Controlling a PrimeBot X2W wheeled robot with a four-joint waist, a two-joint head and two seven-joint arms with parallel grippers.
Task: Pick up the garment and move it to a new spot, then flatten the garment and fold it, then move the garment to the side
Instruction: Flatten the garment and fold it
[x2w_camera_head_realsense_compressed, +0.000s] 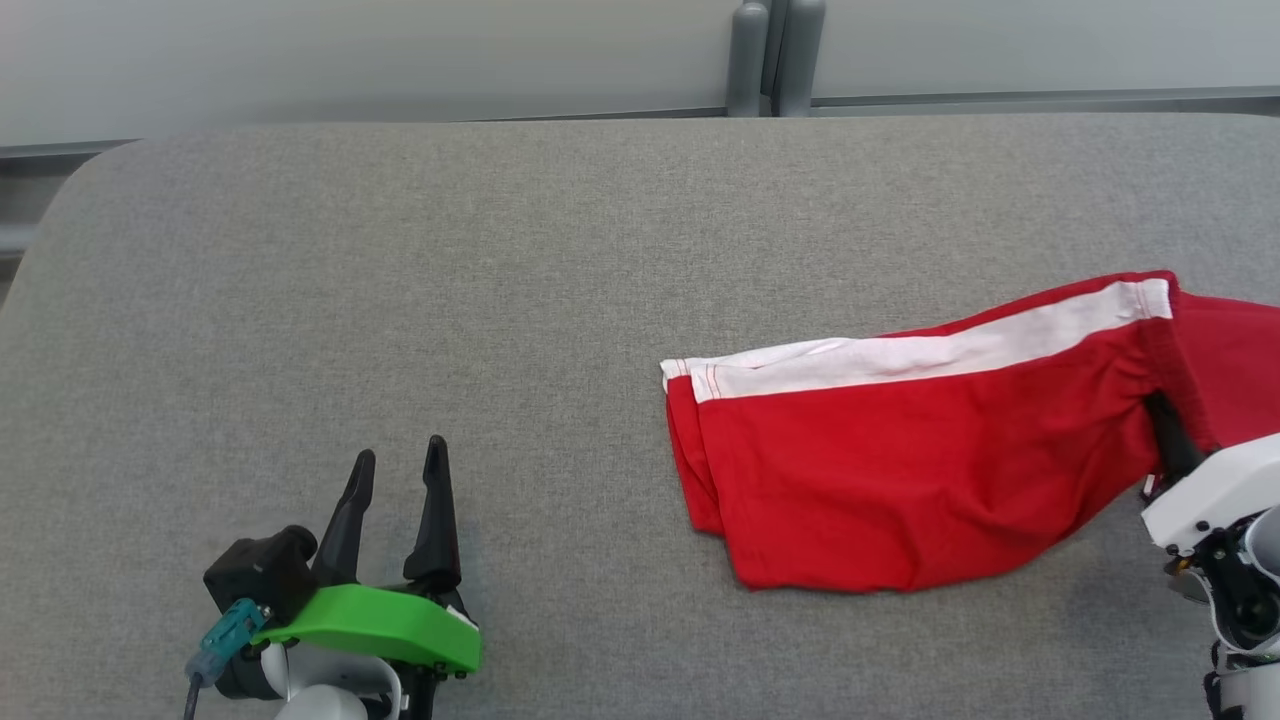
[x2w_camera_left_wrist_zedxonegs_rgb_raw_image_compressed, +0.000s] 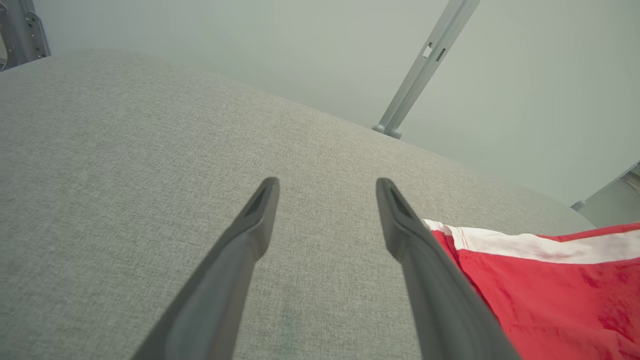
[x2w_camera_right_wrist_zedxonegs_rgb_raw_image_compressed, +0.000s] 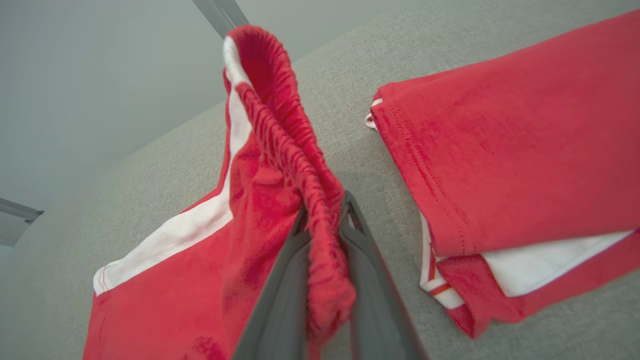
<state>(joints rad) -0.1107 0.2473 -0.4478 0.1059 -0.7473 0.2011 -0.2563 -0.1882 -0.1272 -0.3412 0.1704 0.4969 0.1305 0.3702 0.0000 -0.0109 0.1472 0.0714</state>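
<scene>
The garment (x2w_camera_head_realsense_compressed: 920, 480) is a pair of red shorts with a white side stripe, lying on the right half of the grey table (x2w_camera_head_realsense_compressed: 400, 250). Its elastic waistband (x2w_camera_right_wrist_zedxonegs_rgb_raw_image_compressed: 280, 125) is lifted into a ridge, and my right gripper (x2w_camera_right_wrist_zedxonegs_rgb_raw_image_compressed: 322, 202) is shut on that band. In the head view the right gripper (x2w_camera_head_realsense_compressed: 1158, 405) reaches under the raised band at the far right. Another folded red garment lies flat beside it. My left gripper (x2w_camera_head_realsense_compressed: 400, 460) stands open near the front left, well clear of the cloth. In the left wrist view the left gripper (x2w_camera_left_wrist_zedxonegs_rgb_raw_image_compressed: 327, 187) has nothing between its fingers, and the garment (x2w_camera_left_wrist_zedxonegs_rgb_raw_image_compressed: 550, 290) lies to their right.
Grey padded cloth covers the table, with a rounded far-left corner (x2w_camera_head_realsense_compressed: 110, 160). Two grey posts (x2w_camera_head_realsense_compressed: 775, 55) stand behind the far edge against a pale wall. The other folded garment runs past the right edge of the head view.
</scene>
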